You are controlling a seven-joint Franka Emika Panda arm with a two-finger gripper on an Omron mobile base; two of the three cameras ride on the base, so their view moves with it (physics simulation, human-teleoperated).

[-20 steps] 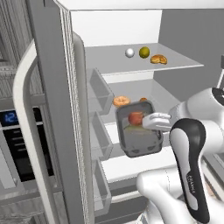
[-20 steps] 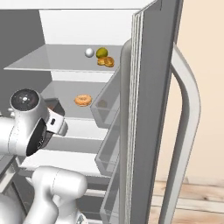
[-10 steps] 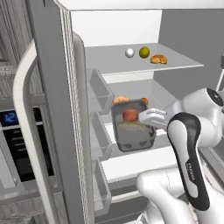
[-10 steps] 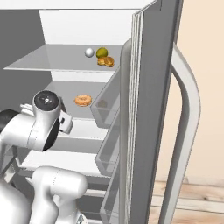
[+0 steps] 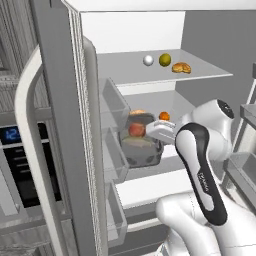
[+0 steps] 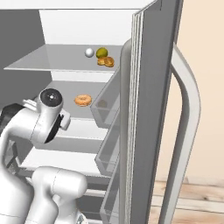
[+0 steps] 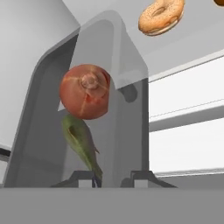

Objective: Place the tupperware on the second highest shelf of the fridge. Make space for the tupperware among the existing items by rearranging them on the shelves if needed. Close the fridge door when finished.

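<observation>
tupperware (image 5: 141,143) clamped in the hand (image 5: 156,131), extending leftward.

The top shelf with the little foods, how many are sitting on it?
3. A white ball on the left, a yellow-green fruit in the middle and a brown pastry on the right, nearer the front. Nothing seems hidden behind them.

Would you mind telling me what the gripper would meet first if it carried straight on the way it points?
Probably the bagel on the shelf, ahead of the tupperware the gripper holds; depth is unclear.
</observation>
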